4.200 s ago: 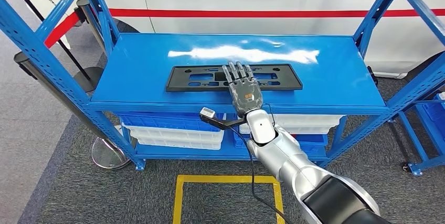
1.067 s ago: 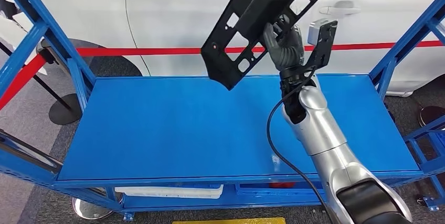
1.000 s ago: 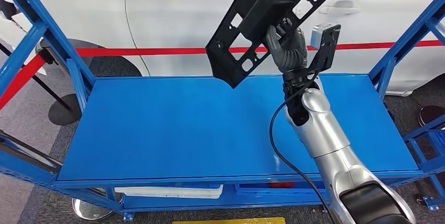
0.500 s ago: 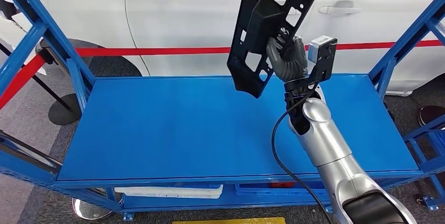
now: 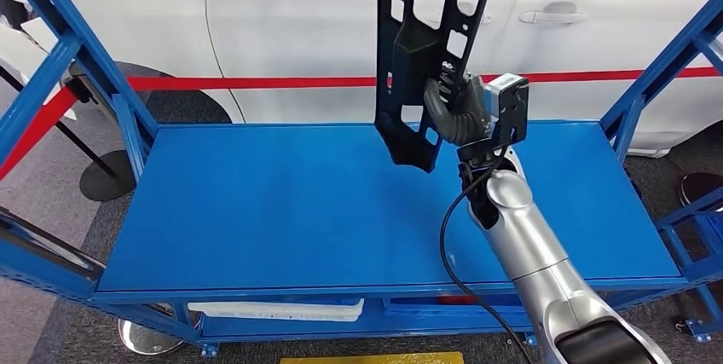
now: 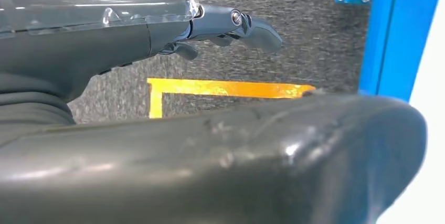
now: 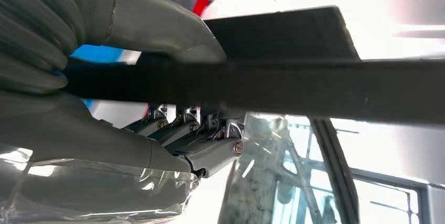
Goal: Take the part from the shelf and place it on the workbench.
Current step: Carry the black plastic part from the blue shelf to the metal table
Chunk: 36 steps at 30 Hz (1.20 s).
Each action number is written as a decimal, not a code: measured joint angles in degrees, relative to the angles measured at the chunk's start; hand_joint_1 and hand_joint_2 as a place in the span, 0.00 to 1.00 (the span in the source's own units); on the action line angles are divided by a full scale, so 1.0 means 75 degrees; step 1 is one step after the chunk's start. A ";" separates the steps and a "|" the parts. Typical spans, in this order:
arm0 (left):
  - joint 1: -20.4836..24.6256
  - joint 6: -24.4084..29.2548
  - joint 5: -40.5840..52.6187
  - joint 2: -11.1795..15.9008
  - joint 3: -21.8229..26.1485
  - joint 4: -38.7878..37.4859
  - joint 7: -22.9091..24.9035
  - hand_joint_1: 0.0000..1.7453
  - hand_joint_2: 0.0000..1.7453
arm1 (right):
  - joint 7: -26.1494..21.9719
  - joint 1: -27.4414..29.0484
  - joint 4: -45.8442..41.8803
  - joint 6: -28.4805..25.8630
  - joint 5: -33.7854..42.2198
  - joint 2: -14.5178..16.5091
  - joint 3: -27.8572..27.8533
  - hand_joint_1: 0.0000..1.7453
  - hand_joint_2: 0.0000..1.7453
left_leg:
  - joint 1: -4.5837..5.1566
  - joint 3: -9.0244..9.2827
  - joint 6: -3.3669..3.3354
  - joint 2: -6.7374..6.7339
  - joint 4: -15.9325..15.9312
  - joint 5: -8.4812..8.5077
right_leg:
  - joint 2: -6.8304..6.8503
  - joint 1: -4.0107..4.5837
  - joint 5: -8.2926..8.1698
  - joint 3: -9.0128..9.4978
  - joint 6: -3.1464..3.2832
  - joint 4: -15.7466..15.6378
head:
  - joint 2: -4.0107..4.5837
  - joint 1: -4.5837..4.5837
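white car point(image 5: 281, 31) w/ a red barrier belt in front sits behind the blue shelf point(image 5: 281, 210), whose top deck is bare blue. right arm reaches up over the deck, right hand point(image 5: 450, 106) wrapped around the black part point(image 5: 426, 40) near its lower third; in the right wrist view the thumb point(image 7: 157, 30) lies over one face and the fingers point(image 7: 199, 135) curl under the other, so it's clamped tight. part hangs in the air above the rear of the deck, long axis nearly vertical, lower end well above the surface, upper end out of frame. half a sec ago it leaned to the right; a sec ago it was strongly diagonal. left hand point(image 6: 231, 24) hangs by the floor near a yellow line point(image 6: 225, 87), fingers loosely curled, holding nothing.
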State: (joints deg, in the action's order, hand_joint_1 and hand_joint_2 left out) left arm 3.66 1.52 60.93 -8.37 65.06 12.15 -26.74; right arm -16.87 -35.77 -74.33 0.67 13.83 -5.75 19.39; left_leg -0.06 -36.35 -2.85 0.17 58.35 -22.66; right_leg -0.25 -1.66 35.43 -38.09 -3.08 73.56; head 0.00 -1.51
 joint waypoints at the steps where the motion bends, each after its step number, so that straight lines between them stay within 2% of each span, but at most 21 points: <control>1: 0.0001 -0.0005 0.0012 0.0004 0.0001 0.0000 0.0026 0.00 0.00 | 0.0000 0.0001 0.0026 0.0016 -0.0020 0.0023 0.0007 1.00 1.00 | -0.0011 -0.0011 0.0020 0.0003 0.0022 0.0002 | 0.0008 -0.0022 -0.0254 0.0156 -0.0012 -0.0319 | 0.0000 0.0000; 4: 0.0007 -0.0020 0.0022 0.0019 0.0002 0.0000 0.0064 0.00 0.00 | -0.0001 -0.0035 0.0065 0.0034 -0.0036 0.0100 0.0020 1.00 1.00 | -0.0011 -0.0083 0.0155 0.0031 0.0117 0.0012 | 0.0013 -0.0041 -0.0868 0.0807 0.0014 -0.1659 | 0.0000 -0.0001; 8: -0.0010 -0.0042 0.0037 0.0069 0.0013 0.0001 0.0208 0.00 0.00 | 0.0004 -0.0086 0.0087 0.0044 -0.0038 0.0227 0.0033 1.00 1.00 | -0.0006 -0.0192 0.0386 0.0060 0.0147 0.0094 | -0.0004 -0.0004 -0.0976 0.0763 0.0246 -0.1877 | 0.0000 -0.0008; 9: -0.0019 -0.0052 0.0037 0.0087 0.0023 0.0002 0.0254 0.00 0.00 | 0.0009 -0.0121 0.0081 0.0050 -0.0039 0.0274 0.0036 1.00 1.00 | -0.0019 -0.0248 0.0434 0.0054 0.0244 -0.0023 | 0.0003 -0.0014 -0.1032 0.0717 0.0328 -0.1892 | 0.0000 -0.0010; 11: -0.0018 -0.0064 0.0038 0.0113 0.0052 0.0002 0.0314 0.00 0.00 | 0.0033 -0.0215 0.0037 0.0050 -0.0059 0.0367 0.0045 1.00 1.00 | -0.0051 -0.0473 0.0510 0.0036 0.0873 -0.0582 | 0.0021 -0.0025 -0.1145 0.0605 0.0449 -0.1914 | 0.0000 -0.0014; 13: -0.0007 -0.0066 0.0038 0.0120 0.0072 0.0002 0.0345 0.00 0.00 | 0.0071 -0.0292 -0.0020 0.0041 -0.0109 0.0436 0.0076 1.00 1.00 | -0.0066 -0.0748 0.0568 0.0031 0.1878 -0.1201 | 0.0027 0.0000 -0.1239 0.0481 0.0483 -0.1907 | 0.0000 -0.0015; 14: -0.0004 -0.0066 0.0037 0.0127 0.0079 0.0002 0.0353 0.00 0.00 | 0.0093 -0.0316 -0.0039 0.0034 -0.0134 0.0461 0.0101 1.00 1.00 | -0.0071 -0.0787 0.0583 0.0030 0.2210 -0.1335 | 0.0034 0.0014 -0.1283 0.0422 0.0482 -0.1901 | 0.0000 -0.0015; 15: -0.0003 -0.0068 0.0036 0.0136 0.0088 0.0003 0.0359 0.00 0.00 | 0.0114 -0.0327 -0.0055 0.0026 -0.0153 0.0482 0.0125 1.00 1.00 | -0.0073 -0.0690 0.0584 0.0030 0.2266 -0.1315 | 0.0040 0.0025 -0.1324 0.0366 0.0475 -0.1892 | 0.0000 -0.0015; 16: -0.0002 -0.0069 0.0036 0.0149 0.0099 0.0003 0.0361 0.00 0.00 | 0.0130 -0.0334 -0.0075 0.0019 -0.0163 0.0501 0.0144 1.00 1.00 | -0.0073 -0.0440 0.0570 0.0030 0.2003 -0.1170 | 0.0044 0.0032 -0.1362 0.0316 0.0462 -0.1881 | 0.0000 -0.0014; 19: 0.0010 -0.0071 0.0036 0.0185 0.0122 0.0003 0.0363 0.00 0.00 | 0.0148 -0.0386 -0.0149 0.0012 -0.0168 0.0544 0.0167 1.00 1.00 | -0.0050 0.0591 0.0471 0.0041 0.0470 -0.0793 | 0.0048 0.0050 -0.1466 0.0208 0.0376 -0.1855 | 0.0000 -0.0011; 21: 0.0016 -0.0073 0.0036 0.0195 0.0126 0.0003 0.0364 0.00 0.00 | 0.0149 -0.0429 -0.0175 0.0012 -0.0168 0.0569 0.0178 1.00 1.00 | -0.0009 0.0800 0.0405 0.0055 0.0065 -0.0784 | 0.0048 0.0055 -0.1557 0.0180 0.0280 -0.1871 | 0.0000 -0.0008; 23: 0.0017 -0.0075 0.0037 0.0197 0.0128 0.0003 0.0367 0.00 0.00 | 0.0150 -0.0441 -0.0176 0.0012 -0.0168 0.0581 0.0193 1.00 1.00 | -0.0007 0.0747 0.0315 0.0044 0.0025 -0.0672 | 0.0039 0.0049 -0.1617 0.0163 0.0183 -0.1889 | 0.0000 -0.0006; 24: 0.0021 -0.0079 0.0039 0.0198 0.0129 0.0003 0.0377 0.00 0.00 | 0.0153 -0.0446 -0.0179 0.0012 -0.0168 0.0582 0.0200 1.00 1.00 | -0.0018 0.0707 0.0254 0.0030 -0.0006 -0.0603 | 0.0036 0.0049 -0.1531 0.0124 0.0150 -0.1834 | 0.0000 -0.0003; 26: 0.0030 -0.0087 0.0071 0.0201 0.0129 0.0003 0.0404 0.00 0.00 | 0.0160 -0.0466 -0.0188 0.0012 -0.0171 0.0580 0.0219 1.00 1.00 | -0.0043 0.0577 0.0138 -0.0004 -0.0062 -0.0435 | 0.0031 0.0048 -0.1001 -0.0069 0.0116 -0.1333 | 0.0000 0.0004; 28: 0.0039 -0.0088 0.0138 0.0211 0.0129 0.0003 0.0410 0.00 0.00 | 0.0171 -0.0480 -0.0188 0.0007 -0.0176 0.0580 0.0249 1.00 1.00 | -0.0017 0.0390 0.0083 -0.0016 -0.0055 -0.0304 | 0.0031 0.0051 -0.0342 -0.0349 0.0098 -0.0380 | 0.0000 0.0006; 29: 0.0040 -0.0083 0.0173 0.0219 0.0129 0.0003 0.0396 0.00 0.00 | 0.0178 -0.0481 -0.0178 -0.0001 -0.0176 0.0580 0.0267 1.00 1.00 | -0.0003 0.0295 0.0074 -0.0017 -0.0046 -0.0251 | 0.0031 0.0051 -0.0202 -0.0429 0.0089 0.0015 | 0.0000 0.0006; 30: 0.0042 -0.0072 0.0199 0.0224 0.0129 0.0003 0.0380 0.00 0.00 | 0.0184 -0.0480 -0.0164 -0.0011 -0.0175 0.0580 0.0284 1.00 1.00 | 0.0010 0.0203 0.0069 -0.0017 -0.0034 -0.0203 | 0.0031 0.0052 -0.0232 -0.0411 0.0088 0.0206 | 0.0000 0.0006; 31: 0.0042 -0.0051 0.0231 0.0230 0.0129 0.0003 0.0365 0.00 0.00 | 0.0187 -0.0481 -0.0146 -0.0020 -0.0172 0.0580 0.0299 1.00 1.00 | 0.0019 0.0121 0.0071 -0.0013 -0.0021 -0.0161 | 0.0032 0.0054 -0.0408 -0.0264 0.0102 0.0121 | 0.0000 0.0007; 33: 0.0039 0.0007 0.0303 0.0234 0.0127 0.0003 0.0363 0.00 0.00 | 0.0189 -0.0498 -0.0119 -0.0033 -0.0165 0.0580 0.0325 1.00 1.00 | 0.0038 0.0003 0.0093 -0.0001 0.0007 -0.0072 | 0.0033 0.0081 -0.0797 0.0353 0.0187 -0.0711 | 0.0000 0.0006; 34: 0.0039 0.0050 0.0356 0.0233 0.0122 0.0003 0.0377 0.00 0.00 | 0.0189 -0.0516 -0.0111 -0.0036 -0.0162 0.0581 0.0337 1.00 1.00 | 0.0052 -0.0039 0.0119 0.0005 0.0021 -0.0033 | 0.0040 0.0103 -0.0855 0.0703 0.0242 -0.1255 | 0.0000 0.0004; 36: 0.0038 0.0120 0.0429 0.0233 0.0111 0.0003 0.0423 0.00 0.00 | 0.0190 -0.0567 -0.0102 -0.0047 -0.0160 0.0582 0.0359 1.00 1.00 | 0.0063 -0.0089 0.0201 0.0003 0.0026 0.0054 | 0.0050 0.0156 -0.0794 0.1099 0.0322 -0.1965 | 0.0000 0.0004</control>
State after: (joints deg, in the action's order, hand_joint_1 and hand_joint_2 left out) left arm 3.95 2.42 64.15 -6.62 65.90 12.17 -23.57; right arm -15.45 -40.02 -75.09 0.32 12.63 -1.38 22.09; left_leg 0.41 -37.02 -1.34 0.19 58.54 -22.25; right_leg 0.13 -0.49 29.47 -29.84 -0.67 58.82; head 0.00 -1.48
